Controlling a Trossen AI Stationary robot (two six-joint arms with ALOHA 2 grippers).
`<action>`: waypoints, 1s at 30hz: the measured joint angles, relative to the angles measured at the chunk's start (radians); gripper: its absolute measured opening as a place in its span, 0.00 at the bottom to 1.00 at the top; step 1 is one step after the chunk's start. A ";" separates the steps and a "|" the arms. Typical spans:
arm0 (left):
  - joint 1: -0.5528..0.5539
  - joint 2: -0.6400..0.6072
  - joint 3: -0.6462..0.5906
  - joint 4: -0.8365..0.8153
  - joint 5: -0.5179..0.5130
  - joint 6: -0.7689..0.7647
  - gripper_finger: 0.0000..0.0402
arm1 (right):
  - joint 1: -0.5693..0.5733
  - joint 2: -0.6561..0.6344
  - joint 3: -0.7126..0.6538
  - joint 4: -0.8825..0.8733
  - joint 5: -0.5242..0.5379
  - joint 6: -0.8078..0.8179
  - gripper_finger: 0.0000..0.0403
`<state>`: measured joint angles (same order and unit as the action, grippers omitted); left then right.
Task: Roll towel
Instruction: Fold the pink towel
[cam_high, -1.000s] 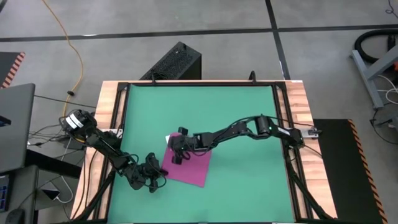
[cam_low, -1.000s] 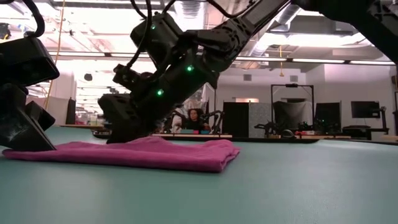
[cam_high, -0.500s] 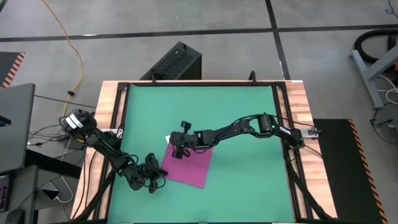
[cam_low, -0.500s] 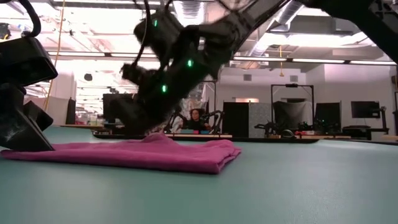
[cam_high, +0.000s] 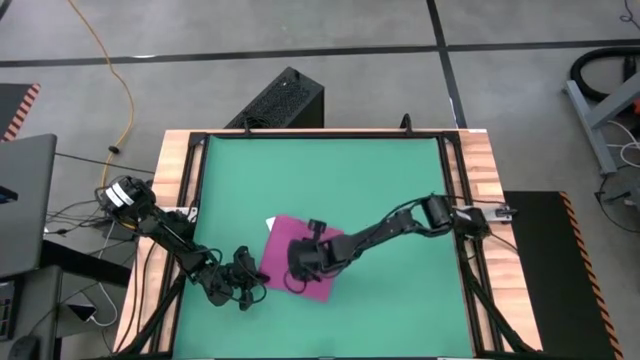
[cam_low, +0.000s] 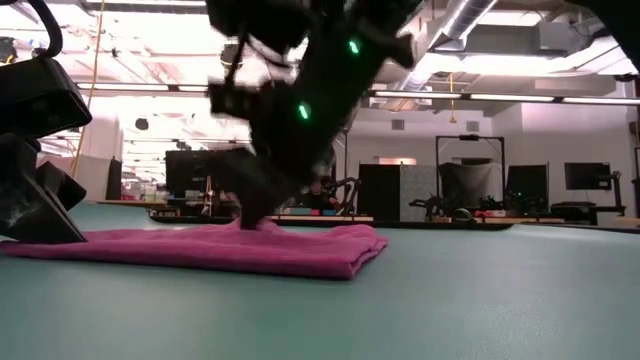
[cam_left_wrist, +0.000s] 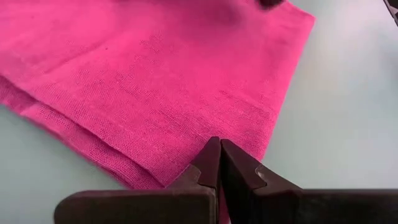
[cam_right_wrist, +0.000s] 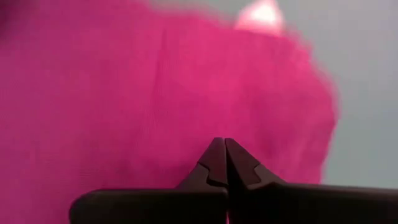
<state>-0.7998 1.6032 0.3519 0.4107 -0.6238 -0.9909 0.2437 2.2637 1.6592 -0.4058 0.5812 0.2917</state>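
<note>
Towel: the towel (cam_high: 300, 262) lies flat and folded on the green bench (cam_high: 380, 190), toward the near left part of the mat — magenta, roughly rectangular, with doubled edges visible in the left wrist view (cam_left_wrist: 155, 93) and a thicker folded end in the low view (cam_low: 230, 248).
White tag: a small white tag (cam_high: 269, 223) pokes out at the towel's far left corner; in the right wrist view it shows as a pale blur (cam_right_wrist: 261, 14) at the cloth's far edge.
Left gripper: the left gripper (cam_high: 255, 281) sits low at the towel's near left corner, its fingers pressed together, tips resting on the cloth's edge (cam_left_wrist: 219, 152). Whether any fabric is pinched between them cannot be told.
Right gripper: the right gripper (cam_high: 297, 281) reaches across from the right side of the bench and is down over the towel's middle. Its fingers are pressed together (cam_right_wrist: 224, 152), pointed at the cloth; in the low view the arm's tip meets the towel's top surface (cam_low: 255, 215) — a grip on the fabric is not discernible.
Spacing: the two grippers are near each other, the left at the towel's near left corner, the right over its middle.
Bench surround: black rails (cam_high: 478, 200) frame the green mat.
</note>
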 joint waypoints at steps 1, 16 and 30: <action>0.000 0.000 0.000 0.000 -0.001 0.000 0.00 | 0.001 0.004 0.000 -0.029 0.019 0.031 0.01; 0.000 0.000 0.000 0.007 0.007 0.000 0.00 | 0.055 -0.049 0.000 -0.321 0.186 0.219 0.01; 0.000 0.000 0.000 0.011 0.009 0.001 0.00 | 0.094 -0.033 -0.060 -0.432 0.190 0.416 0.01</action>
<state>-0.8001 1.6032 0.3523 0.4221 -0.6147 -0.9901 0.3377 2.2311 1.5995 -0.8375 0.7713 0.7073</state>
